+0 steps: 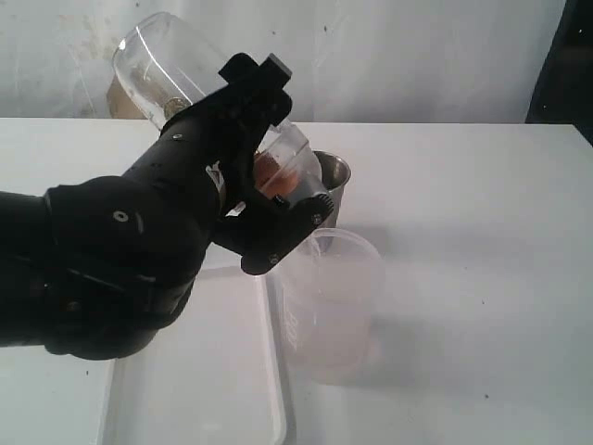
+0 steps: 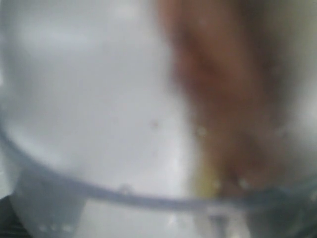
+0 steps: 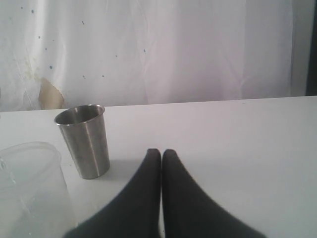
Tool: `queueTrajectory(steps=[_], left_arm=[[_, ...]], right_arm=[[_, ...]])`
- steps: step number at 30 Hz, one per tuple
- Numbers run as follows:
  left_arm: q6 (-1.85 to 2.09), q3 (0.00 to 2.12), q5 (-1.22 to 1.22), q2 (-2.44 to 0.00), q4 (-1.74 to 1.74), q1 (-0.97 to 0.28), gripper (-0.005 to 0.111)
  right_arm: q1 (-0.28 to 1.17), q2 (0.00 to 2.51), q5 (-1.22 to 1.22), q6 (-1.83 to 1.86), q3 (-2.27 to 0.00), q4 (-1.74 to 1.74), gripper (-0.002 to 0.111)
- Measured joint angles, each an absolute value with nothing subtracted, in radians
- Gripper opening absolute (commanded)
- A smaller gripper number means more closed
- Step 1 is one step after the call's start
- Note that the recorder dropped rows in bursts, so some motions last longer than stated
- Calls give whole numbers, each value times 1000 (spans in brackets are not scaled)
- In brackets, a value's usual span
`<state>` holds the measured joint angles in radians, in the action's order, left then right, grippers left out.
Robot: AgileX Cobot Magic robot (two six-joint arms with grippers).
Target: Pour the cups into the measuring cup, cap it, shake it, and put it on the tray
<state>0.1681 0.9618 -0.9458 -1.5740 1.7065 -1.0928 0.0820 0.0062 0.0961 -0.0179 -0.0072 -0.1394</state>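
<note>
White tabletop [image 1: 463, 232] is running back to a pale wall, and we're starting at the bottom of the exterior view, where the tray [image 1: 213, 380] is lying flat, lower left of centre. The left arm [image 1: 111, 269] is looming over its left part, filling the left of the frame. Just right of the tray, the frosted tub [image 1: 329, 297] is standing upright.

Above the tub, the left gripper [image 1: 275, 148] is clamping its fingers around a clear cup [image 1: 157, 60], which is tilting steeply. Its closed end is pointing to the upper left of the frame and its mouth end is dipping toward centre. A brown patch [image 1: 274, 174] is showing through the clear wall near the fingers. What it is, I cannot tell, and the left wrist view is giving only a blur.

Behind, the steel tumbler [image 1: 335, 181] is standing upright, partly hidden by the gripper.

In the right wrist view, the right gripper [image 3: 161, 157] is holding its fingers pressed together, empty, with the tumbler standing farther back.
</note>
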Motion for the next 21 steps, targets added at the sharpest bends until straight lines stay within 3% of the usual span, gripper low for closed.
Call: queueTrajectory(steps=[21], left_arm=[[269,962,-944,-1574,1709,-1115,0]], right_arm=[[82,6,96,-18,-7,-139,0]])
